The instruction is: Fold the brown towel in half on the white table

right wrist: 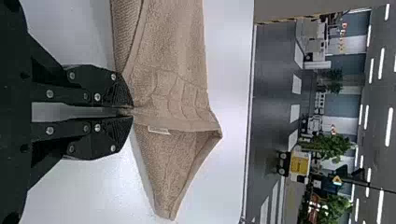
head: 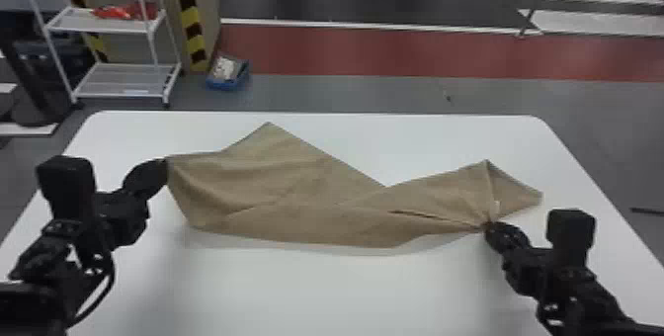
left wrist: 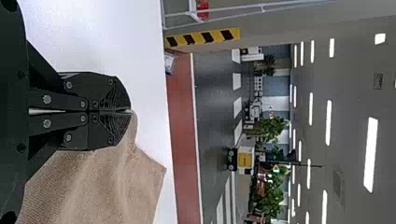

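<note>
Towel (head: 296,187) is pinched in left hand (head: 164,163) and right hand (head: 488,228), fingertips closed.

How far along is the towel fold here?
Grasping looks done: the left end effector and right end effector each pinch the brown towel. The fold appears in hand, with the cloth stretched between them, creased and uneven, over the white table. Remaining: lining up its edges, laying it flat and releasing it.

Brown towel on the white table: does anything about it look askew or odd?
Yes: the towel looks crooked, not squarely halved. It bunches into creases at the right gripper, and its far edge dips between two peaks.
</note>
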